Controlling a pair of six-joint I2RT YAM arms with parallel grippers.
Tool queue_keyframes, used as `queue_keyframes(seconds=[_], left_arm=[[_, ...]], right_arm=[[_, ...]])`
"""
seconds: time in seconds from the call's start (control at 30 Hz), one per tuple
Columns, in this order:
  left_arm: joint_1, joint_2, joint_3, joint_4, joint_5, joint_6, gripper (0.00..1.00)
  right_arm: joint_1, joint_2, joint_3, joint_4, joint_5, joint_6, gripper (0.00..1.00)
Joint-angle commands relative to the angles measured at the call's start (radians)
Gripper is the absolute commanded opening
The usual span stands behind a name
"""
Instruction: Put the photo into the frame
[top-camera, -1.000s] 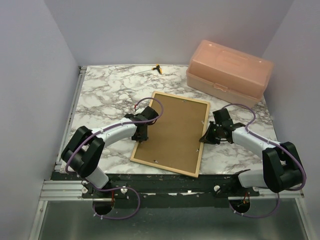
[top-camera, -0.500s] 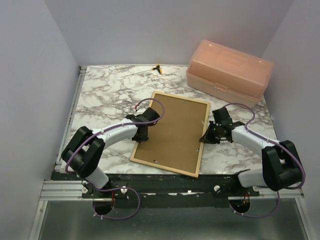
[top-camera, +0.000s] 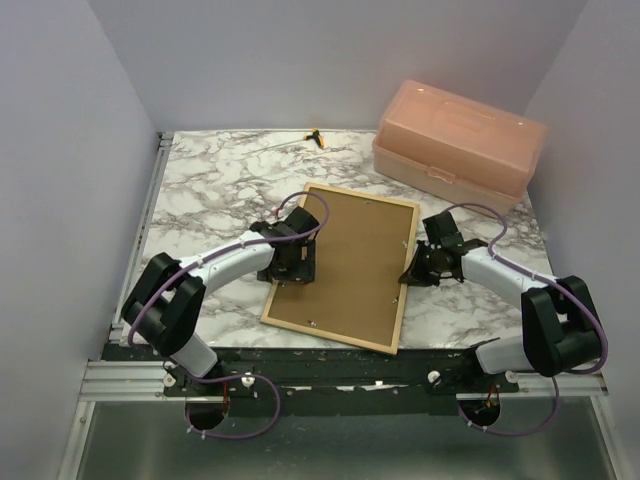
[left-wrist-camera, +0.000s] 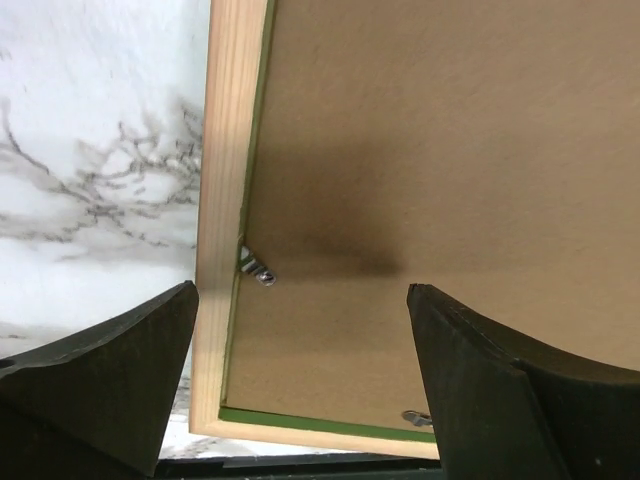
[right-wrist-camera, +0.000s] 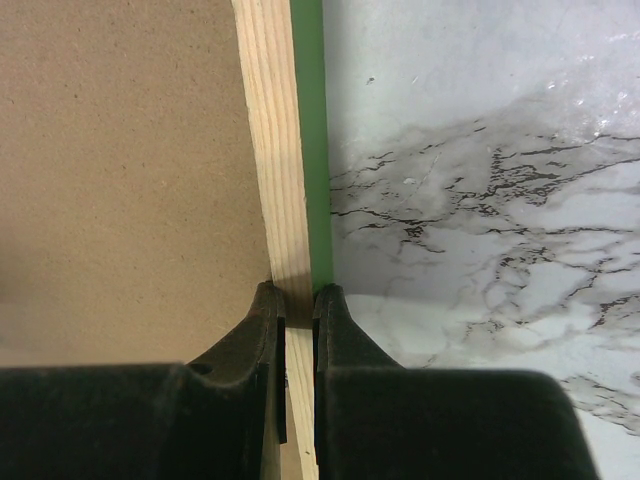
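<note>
- Frame (top-camera: 365, 195): lies flat on the table near its front edge, turned a little askew. Its bare wood back faces up, and green shows along the outer edge of the rail (right-wrist-camera: 275, 150) and at the inner lip (left-wrist-camera: 225, 200).
- Backing board (top-camera: 350, 265): a stiff brown panel sitting inside the frame's rails and filling the whole opening (left-wrist-camera: 450, 150).
- Metal tab (left-wrist-camera: 255, 268): a small silvery clip on the inside of the frame's left rail, reaching onto the edge of the backing board. A second one sits at the frame's near rail.
- Right gripper (top-camera: 410, 275): at the frame's right rail, about halfway along. Its jaws are pinched nearly together on that rail (right-wrist-camera: 297, 295), one finger on the board side and one on the green outer side. I cannot tell whether the rail is raised off the table.
- Left gripper (top-camera: 290, 265): above the frame's left rail, near the frame's near-left corner. Its jaws are spread wide (left-wrist-camera: 302, 300) with nothing between them, one finger over the table outside the frame and one over the backing board.
- Table (top-camera: 200, 190): white marble pattern with grey veins, under the frame.
- Pink box (top-camera: 460, 140): a lidded plastic case beyond the frame's far-right corner, clear of it.
- Small yellow thing (top-camera: 317, 136): at the table's far edge, well beyond the frame's far rail and too small to identify.
</note>
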Motion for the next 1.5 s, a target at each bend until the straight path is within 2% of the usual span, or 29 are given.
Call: queue_keyframes(seconds=[0.0,0.2,0.4,0.57,0.8,0.97,1.2,1.3,1.47], left_arm=[[0.069,0.014,0.100,0.026,0.091,0.044,0.91],[0.177,0.119,0.267,0.023,0.143,0.100,0.93],[0.207,0.289,0.476,-0.066,0.119,0.156,0.94],[0.227,0.387,0.553,-0.110,0.142,0.169,0.91],[0.228,0.334,0.406,-0.029,0.293,0.148,0.90],[0.223,0.241,0.209,0.095,0.423,0.097,0.89],[0.149,0.106,0.030,0.175,0.485,0.052,0.88],[0.105,0.070,0.004,0.168,0.462,0.052,0.89],[0.126,0.086,0.034,0.083,0.286,0.053,0.92]], right_arm=[[0.008,0.013,0.021,0.023,-0.041,0.006,0.00],[0.008,0.028,0.028,0.021,-0.037,-0.014,0.00],[0.008,0.058,0.032,0.029,-0.040,-0.028,0.00],[0.008,0.068,0.036,0.032,-0.031,-0.034,0.00],[0.007,0.101,0.088,0.019,-0.022,-0.060,0.00],[0.007,0.133,0.131,-0.009,-0.020,-0.097,0.00],[0.004,0.137,0.148,-0.042,0.015,-0.128,0.00],[0.005,0.132,0.149,-0.058,0.039,-0.142,0.00],[0.004,0.125,0.153,-0.087,0.098,-0.166,0.00]])
